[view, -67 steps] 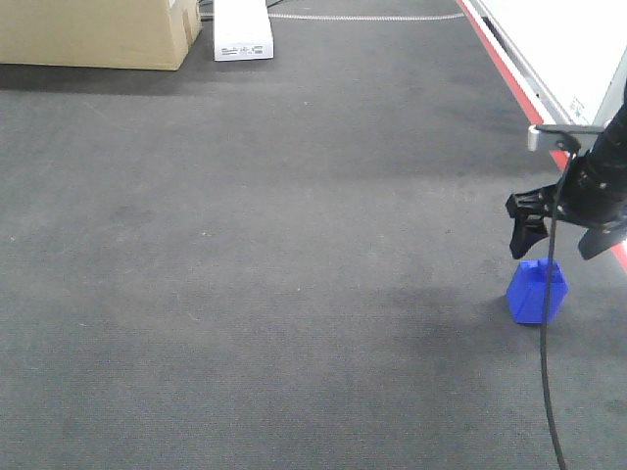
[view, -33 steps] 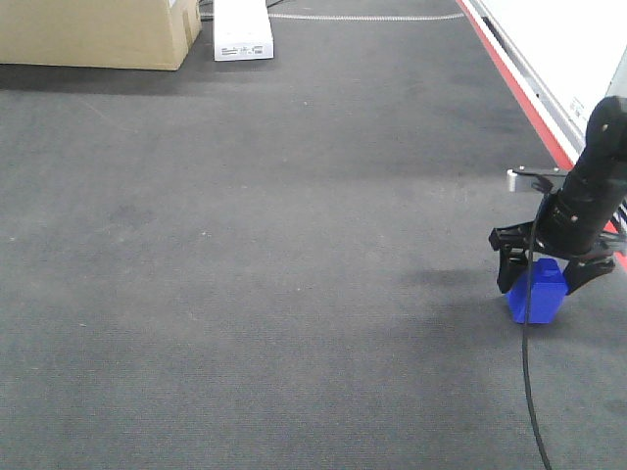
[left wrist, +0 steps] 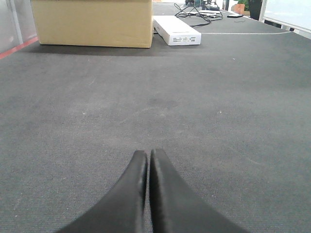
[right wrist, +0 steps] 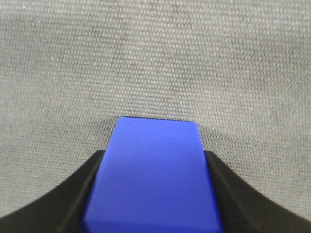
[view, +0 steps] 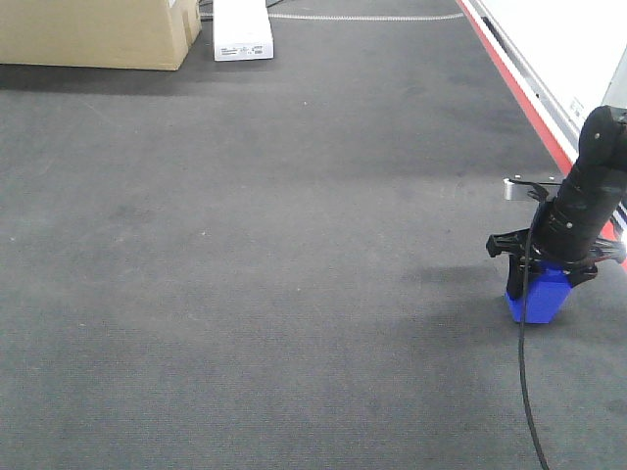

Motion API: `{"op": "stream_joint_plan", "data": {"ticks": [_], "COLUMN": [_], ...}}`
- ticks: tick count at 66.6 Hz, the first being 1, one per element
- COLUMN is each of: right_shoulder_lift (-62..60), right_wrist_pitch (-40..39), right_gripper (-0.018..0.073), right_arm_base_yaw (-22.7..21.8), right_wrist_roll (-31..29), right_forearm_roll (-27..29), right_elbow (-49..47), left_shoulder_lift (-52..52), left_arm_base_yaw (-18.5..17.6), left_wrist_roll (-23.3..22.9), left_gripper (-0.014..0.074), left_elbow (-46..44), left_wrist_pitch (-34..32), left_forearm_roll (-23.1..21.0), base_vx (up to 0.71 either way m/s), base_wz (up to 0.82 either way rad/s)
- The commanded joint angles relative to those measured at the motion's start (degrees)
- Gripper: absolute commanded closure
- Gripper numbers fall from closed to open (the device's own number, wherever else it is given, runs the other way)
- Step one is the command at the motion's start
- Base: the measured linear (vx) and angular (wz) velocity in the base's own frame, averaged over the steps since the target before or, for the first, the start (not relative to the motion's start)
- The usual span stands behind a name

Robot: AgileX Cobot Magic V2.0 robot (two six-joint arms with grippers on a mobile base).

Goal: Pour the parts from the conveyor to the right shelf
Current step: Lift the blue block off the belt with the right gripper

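A small blue box (view: 539,300) stands on the dark grey belt surface (view: 294,245) at the right. My right gripper (view: 545,279) has come down over it, one black finger on each side. In the right wrist view the blue box (right wrist: 155,174) fills the gap of the right gripper (right wrist: 154,156), and both fingers touch its sides. My left gripper (left wrist: 147,155) is shut and empty, low over bare grey surface. No shelf shows in any view.
A cardboard box (view: 93,29) and a flat white box (view: 241,29) lie at the far edge. A red stripe (view: 509,73) and a white panel run along the right side. A black cable (view: 524,372) hangs from the right arm.
The right gripper has come down from above the blue box and its fingers have closed in onto the box's sides. The box has stayed in place.
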Motion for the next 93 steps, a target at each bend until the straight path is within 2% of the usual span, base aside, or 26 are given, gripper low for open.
{"op": "stream_joint_plan", "data": {"ticks": [1, 18, 25, 36, 49, 70, 82, 93], "right_shoulder_lift": [-5.0, -16.6, -24.2, -40.0, -60.4, -95.4, -114.3, -119.1], "right_wrist_pitch": [3.6, -1.1, -6.4, -19.5, -34.8, -50.7, -49.4, -42.8], "right_gripper": [0.0566, 0.0564, 0.0564, 0.0564, 0.0564, 0.0564, 0.0564, 0.0564], "right_arm_base_yaw": [-0.2, -0.2, -0.2, -0.2, -0.2, -0.2, -0.2, -0.2], "right_wrist_roll": [-0.8, -0.8, -1.4, -3.4, -4.2, -5.3, -5.6, -5.2], "right_forearm_roll": [0.1, 0.7, 2.1, 4.9, 5.0, 4.8, 3.5, 2.4], "right_elbow": [-1.6, -1.6, 1.9, 16.5, 36.1, 63.8, 71.7, 72.1], "left_shoulder_lift": [-0.7, -0.7, -0.7, -0.7, -0.7, -0.7, -0.7, -0.7], "left_arm_base_yaw": [-0.5, -0.5, -0.5, -0.5, -0.5, -0.5, -0.5, -0.5], "left_wrist_roll": [-0.5, -0.5, -0.5, -0.5, -0.5, -0.5, -0.5, -0.5], "left_gripper": [0.0603, 0.0603, 0.0603, 0.0603, 0.0603, 0.0603, 0.0603, 0.0603], "left_elbow": [-1.1, -1.1, -1.1, -1.1, -1.1, -1.1, -1.1, -1.1], "left_wrist_pitch": [-4.5, -4.5, -4.5, -4.5, -4.5, -4.5, -4.5, -4.5], "left_forearm_roll": [-0.5, -0.5, -0.5, -0.5, -0.5, -0.5, -0.5, -0.5], "base_vx": [0.0, 0.0, 0.0, 0.0, 0.0, 0.0, 0.0, 0.0], "base_wz": [0.0, 0.0, 0.0, 0.0, 0.0, 0.0, 0.0, 0.0]}}
